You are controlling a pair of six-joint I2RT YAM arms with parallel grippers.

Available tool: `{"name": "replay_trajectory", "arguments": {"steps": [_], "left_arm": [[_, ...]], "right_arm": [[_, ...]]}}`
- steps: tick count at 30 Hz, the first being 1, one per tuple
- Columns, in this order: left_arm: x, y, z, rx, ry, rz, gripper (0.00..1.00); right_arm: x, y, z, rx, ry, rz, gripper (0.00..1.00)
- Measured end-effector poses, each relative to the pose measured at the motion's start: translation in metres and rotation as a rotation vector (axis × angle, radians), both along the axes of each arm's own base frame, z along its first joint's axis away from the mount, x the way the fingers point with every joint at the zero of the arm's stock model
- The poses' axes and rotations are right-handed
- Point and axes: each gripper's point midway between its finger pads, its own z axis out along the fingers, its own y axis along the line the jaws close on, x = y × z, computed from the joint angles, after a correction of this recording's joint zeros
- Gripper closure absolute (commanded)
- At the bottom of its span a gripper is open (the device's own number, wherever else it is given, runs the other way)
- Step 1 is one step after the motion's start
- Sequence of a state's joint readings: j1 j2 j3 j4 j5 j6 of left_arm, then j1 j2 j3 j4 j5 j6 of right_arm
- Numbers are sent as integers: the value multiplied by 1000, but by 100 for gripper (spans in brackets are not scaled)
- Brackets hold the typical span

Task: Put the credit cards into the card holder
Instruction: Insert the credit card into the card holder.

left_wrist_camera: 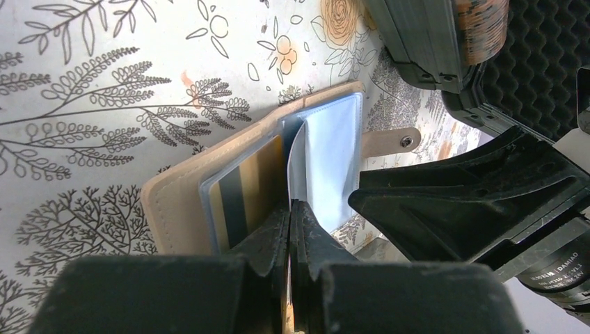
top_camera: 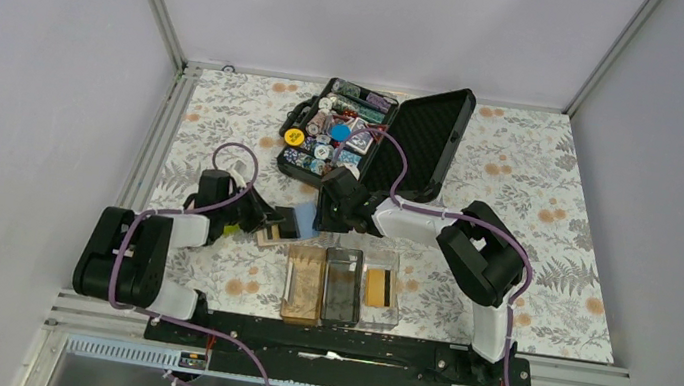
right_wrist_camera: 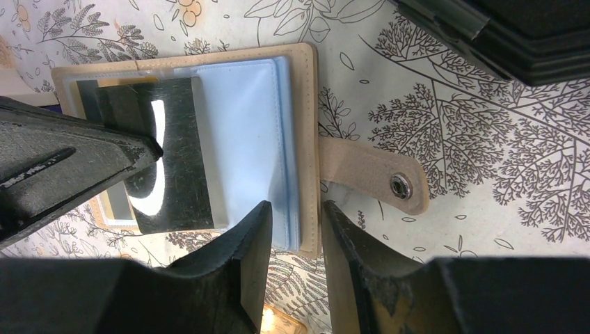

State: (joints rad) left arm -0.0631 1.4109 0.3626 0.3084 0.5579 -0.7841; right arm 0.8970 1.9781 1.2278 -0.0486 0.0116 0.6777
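Two grippers at tan wallet (left_wrist_camera: 174, 202) on table (top_camera: 561, 184). Left gripper (left_wrist_camera: 290, 209) clenched, seemingly pinching sleeve leaf (left_wrist_camera: 298, 156). Right gripper (right_wrist_camera: 296, 223) resting open at wallet edge. Pin edge firmly, lift leaf slowly to open pocket, avoid dragging wallet.

Counts: three credit cards visible, first card (top_camera: 378, 287) in clear compartment, other two (left_wrist_camera: 250, 184) in wallet sleeves. One wallet, one holder, three compartments.

Lower left in the top view, the left arm (top_camera: 139, 255) has blocky black joints and white shells, as does the right arm (top_camera: 484, 264) right of centre. A purple cable (top_camera: 233, 149) loops along each. The fingers (right_wrist_camera: 229, 271) are scuffed matte black. A lens ring (left_wrist_camera: 556, 275) bears white lettering, possibly "DAHUAO".
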Motion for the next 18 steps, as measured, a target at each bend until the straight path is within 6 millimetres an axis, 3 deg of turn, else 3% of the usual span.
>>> {"name": "replay_trajectory", "arguments": {"steps": [10,18], "left_arm": [[1,3,-1,49,33,-7,56],[2,10,6,140,22,6,38]], "right_arm": [[0,0,0,1,-1,-1,61],[0,0,0,-1,-2,-2,61]]}}
